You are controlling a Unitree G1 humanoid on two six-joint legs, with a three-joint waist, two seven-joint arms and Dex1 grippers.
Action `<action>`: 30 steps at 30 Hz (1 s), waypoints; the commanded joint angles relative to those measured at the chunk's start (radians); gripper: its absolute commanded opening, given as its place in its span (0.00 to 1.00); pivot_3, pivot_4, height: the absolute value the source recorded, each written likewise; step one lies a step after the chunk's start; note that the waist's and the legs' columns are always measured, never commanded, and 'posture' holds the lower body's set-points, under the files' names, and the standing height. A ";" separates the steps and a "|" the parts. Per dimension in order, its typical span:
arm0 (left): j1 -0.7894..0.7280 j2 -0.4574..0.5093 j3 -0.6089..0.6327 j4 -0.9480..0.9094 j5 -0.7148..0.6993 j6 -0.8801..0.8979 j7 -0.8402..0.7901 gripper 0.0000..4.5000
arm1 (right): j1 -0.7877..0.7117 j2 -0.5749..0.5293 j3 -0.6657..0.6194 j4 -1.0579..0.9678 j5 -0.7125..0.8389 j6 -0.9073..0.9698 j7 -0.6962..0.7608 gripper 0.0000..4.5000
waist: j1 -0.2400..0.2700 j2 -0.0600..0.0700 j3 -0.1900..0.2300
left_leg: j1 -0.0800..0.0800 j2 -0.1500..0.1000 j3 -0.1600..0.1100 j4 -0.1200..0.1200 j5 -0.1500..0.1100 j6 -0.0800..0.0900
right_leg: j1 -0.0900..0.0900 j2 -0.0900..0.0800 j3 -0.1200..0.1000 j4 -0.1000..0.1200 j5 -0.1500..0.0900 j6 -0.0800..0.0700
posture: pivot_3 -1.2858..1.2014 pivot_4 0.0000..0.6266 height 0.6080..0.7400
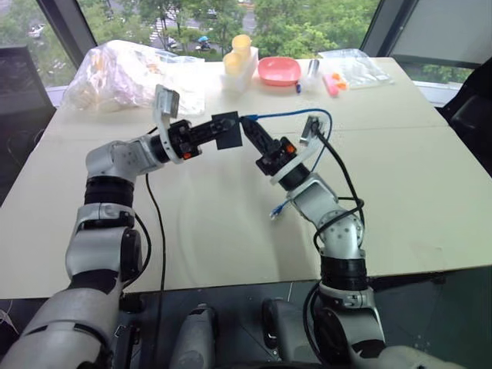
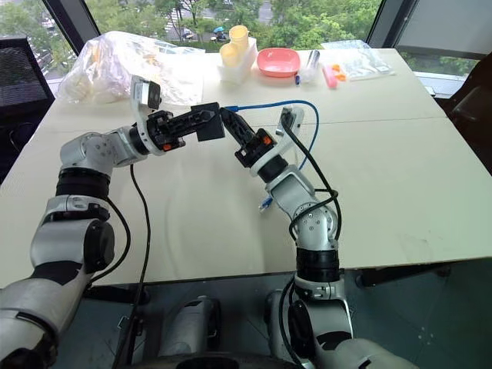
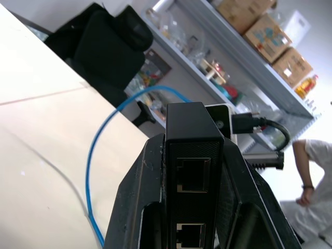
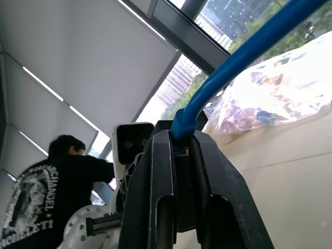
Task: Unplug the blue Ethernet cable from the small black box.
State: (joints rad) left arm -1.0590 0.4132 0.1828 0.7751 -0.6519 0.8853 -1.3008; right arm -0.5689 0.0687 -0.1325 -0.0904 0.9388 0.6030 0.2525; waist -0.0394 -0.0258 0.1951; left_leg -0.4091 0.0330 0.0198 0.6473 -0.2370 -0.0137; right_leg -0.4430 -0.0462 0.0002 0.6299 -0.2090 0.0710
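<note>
A: The blue Ethernet cable [image 2: 269, 104] was seen arcing above the desk [image 2: 400, 154], one end pinched in the right claw [image 2: 227, 117], the other end [image 2: 264, 204] lying on the desk beside the right forearm.

B: And the small black box [image 2: 208, 126] was held up in the air, well above the desk, gripped by the left claw [image 2: 201, 121], whose fingers [image 3: 140, 207] were pressed tight against its two sides.

A: Two sockets were shown on the box's face in the left wrist view, stacked one over the other.

B: The right claw's fingers [image 4: 155, 197] were closed on the cable right at its plug end, with the cord running out between them. The two claws were brought tip to tip, the box just beside the plug.

A: Whether the plug was seated in the box could not be told.

B: At the far edge of the desk, a pink bowl [image 2: 278, 61] and clear plastic bags [image 2: 115, 61] were left well apart from the action.
</note>
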 commanded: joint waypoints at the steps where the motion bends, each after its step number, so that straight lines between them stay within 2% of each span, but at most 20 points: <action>1: -0.002 0.079 0.104 0.041 -0.018 -0.051 0.035 0.12 | 0.008 -0.056 -0.138 -0.030 -0.008 -0.108 -0.023 0.01 | -0.002 0.000 0.000 | 0.000 0.000 0.000 0.000 0.000 0.000 | 0.000 0.000 0.000 0.000 0.000 0.000 | 0.52 0.24 1.00; 11: 0.027 0.083 0.093 -0.010 -0.002 -0.047 0.030 0.12 | 0.016 -0.090 -0.165 -0.019 -0.003 -0.122 -0.036 0.01 | -0.002 0.000 0.000 | 0.000 0.000 0.000 -0.001 -0.001 0.001 | -0.001 0.000 0.000 0.001 0.000 0.000 | 0.52 0.24 1.00; 15: 0.093 0.022 -0.068 -0.101 0.204 -0.317 0.138 0.12 | 0.017 -0.127 -0.156 0.058 -0.045 -0.063 -0.103 0.01 | 0.004 0.000 0.000 | 0.000 0.000 0.001 0.000 -0.001 0.001 | 0.000 -0.001 0.001 0.000 0.000 0.000 | 0.52 0.24 1.00; 19: 0.108 -0.068 -0.079 -0.115 0.273 -0.505 0.271 0.12 | -0.018 -0.149 -0.151 0.156 -0.109 -0.014 -0.198 0.01 | 0.016 0.000 0.000 | 0.000 0.000 0.002 0.000 -0.001 0.001 | -0.001 -0.002 0.001 0.000 0.000 0.000 | 0.52 0.24 1.00; 24: 0.140 -0.134 -0.096 -0.146 0.318 -0.619 0.356 0.12 | -0.056 -0.165 -0.185 0.261 -0.167 0.038 -0.317 0.01 | 0.021 0.000 0.000 | 0.000 0.000 0.002 0.000 -0.001 0.001 | -0.001 -0.001 0.002 0.000 0.000 0.000 | 0.52 0.24 1.00; 25: 0.145 -0.142 -0.097 -0.150 0.323 -0.628 0.367 0.12 | -0.060 -0.166 -0.195 0.270 -0.167 0.048 -0.333 0.19 | 0.021 0.000 0.000 | 0.000 0.000 0.002 -0.001 -0.001 0.002 | -0.001 -0.001 0.002 0.000 0.000 0.000 | 0.52 0.24 1.00; 26: 0.156 -0.152 -0.105 -0.162 0.335 -0.643 0.385 0.12 | -0.061 -0.177 -0.202 0.271 -0.172 0.080 -0.363 0.26 | 0.023 0.000 0.000 | 0.000 0.000 0.002 -0.001 -0.001 0.002 | -0.001 -0.001 0.002 0.000 0.000 0.000 | 0.52 0.24 1.00; 29: 0.185 -0.168 -0.125 -0.189 0.362 -0.675 0.415 0.12 | -0.035 -0.208 -0.219 0.185 -0.159 0.164 -0.410 0.54 | 0.023 0.000 0.000 | -0.001 0.000 0.002 -0.001 -0.001 0.002 | -0.001 -0.001 0.002 0.000 0.000 0.000 | 0.52 0.24 1.00; 30: 0.190 -0.170 -0.126 -0.195 0.364 -0.682 0.421 0.12 | -0.020 -0.222 -0.226 0.138 -0.136 0.210 -0.418 0.68 | 0.024 0.000 0.000 | -0.001 0.000 0.002 -0.001 -0.001 0.002 | -0.001 -0.001 0.002 0.000 0.000 0.000 | 0.52 0.24 1.00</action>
State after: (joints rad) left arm -0.8617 0.2414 0.0565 0.6348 -0.2930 0.2379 -0.8931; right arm -0.5909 -0.1331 -0.3353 0.1504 0.7646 0.7617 -0.1497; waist -0.0159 -0.0255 0.1949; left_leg -0.4099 0.0326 0.0222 0.6469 -0.2381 -0.0116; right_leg -0.4438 -0.0470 0.0021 0.6295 -0.2092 0.0714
